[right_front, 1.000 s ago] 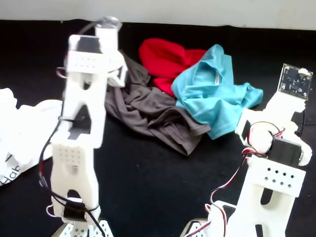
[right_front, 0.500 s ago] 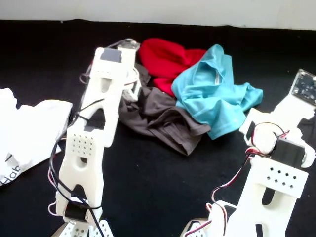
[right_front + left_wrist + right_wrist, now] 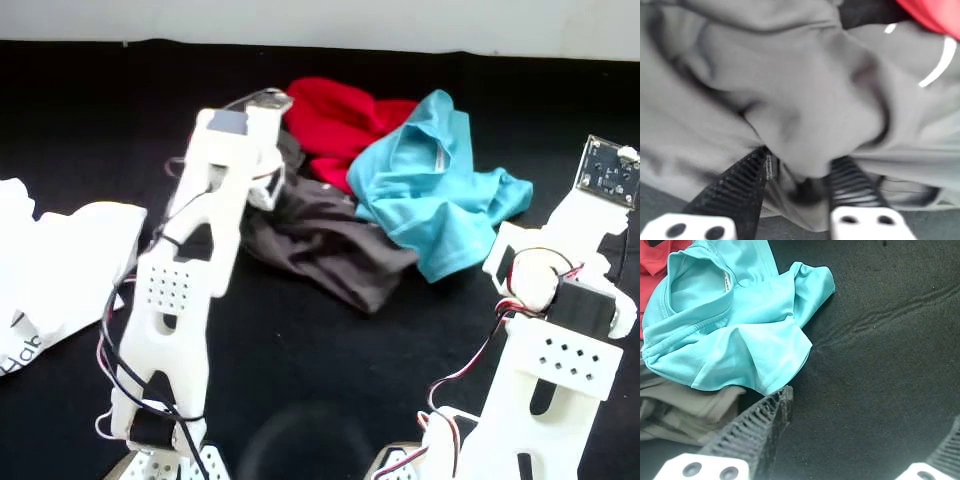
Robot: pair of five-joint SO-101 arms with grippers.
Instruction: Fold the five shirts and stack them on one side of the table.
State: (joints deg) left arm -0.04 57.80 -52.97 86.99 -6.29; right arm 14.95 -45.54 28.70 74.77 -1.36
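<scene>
Bright, even light: the white left arm (image 3: 190, 290) glares against the dark bench (image 3: 80, 130), and soft shadows fill the grey shirt (image 3: 805, 100) folds.

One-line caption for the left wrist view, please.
Left gripper pinches a bunched fold of the grey shirt, the red shirt lying just beyond.

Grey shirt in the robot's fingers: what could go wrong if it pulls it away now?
1. The teal shirt lies over the grey shirt and the red shirt touches it, so pulling might drag them along.
2. The left fingers have a thick bunch of cloth between them, not a flat edge, so it may come up crumpled or slip out.
</scene>
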